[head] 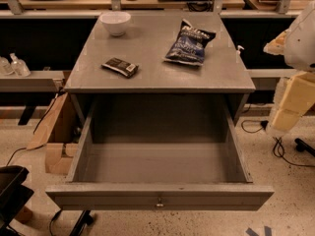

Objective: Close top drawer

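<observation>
One drawer stands wide open: top drawer point(160, 196), pulled out toward near side from grey cabinet point(162, 80), knob point(159, 201) at centre of front panel. On cabinet top: white bowl point(115, 22) far left, dark snack bar point(119, 67) near left, blue chip bag point(189, 43) right of centre. Gripper point(291, 104) at right edge beside cabinet, not touching drawer; partly cut off, open.
</observation>
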Controlling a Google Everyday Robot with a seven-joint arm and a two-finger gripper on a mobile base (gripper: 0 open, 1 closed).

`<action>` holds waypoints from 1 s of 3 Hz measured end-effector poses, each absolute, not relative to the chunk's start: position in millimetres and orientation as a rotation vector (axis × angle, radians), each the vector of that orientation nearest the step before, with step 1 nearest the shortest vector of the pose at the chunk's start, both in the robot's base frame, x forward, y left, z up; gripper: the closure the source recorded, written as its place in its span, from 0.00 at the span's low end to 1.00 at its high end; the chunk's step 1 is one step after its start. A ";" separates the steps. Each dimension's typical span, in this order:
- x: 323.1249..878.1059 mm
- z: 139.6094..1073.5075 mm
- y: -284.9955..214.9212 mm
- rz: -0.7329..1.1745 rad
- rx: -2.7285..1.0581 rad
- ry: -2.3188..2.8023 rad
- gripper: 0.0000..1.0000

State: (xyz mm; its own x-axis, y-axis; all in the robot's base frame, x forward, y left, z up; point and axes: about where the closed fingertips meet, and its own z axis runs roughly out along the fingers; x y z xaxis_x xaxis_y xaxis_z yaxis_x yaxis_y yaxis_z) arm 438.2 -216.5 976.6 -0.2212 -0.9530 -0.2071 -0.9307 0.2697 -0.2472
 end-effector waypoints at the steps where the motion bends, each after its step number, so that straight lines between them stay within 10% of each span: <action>1: 438.2 976.6 -216.5 -0.100 -1.724 2.231 0.00; 3: 433.5 924.7 -198.0 -0.022 -1.649 2.189 0.18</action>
State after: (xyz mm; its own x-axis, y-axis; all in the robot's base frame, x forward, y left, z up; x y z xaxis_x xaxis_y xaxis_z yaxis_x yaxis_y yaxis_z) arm 433.5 -198.0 924.7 -0.2252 -0.9262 -0.3026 -0.9198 0.3045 -0.2475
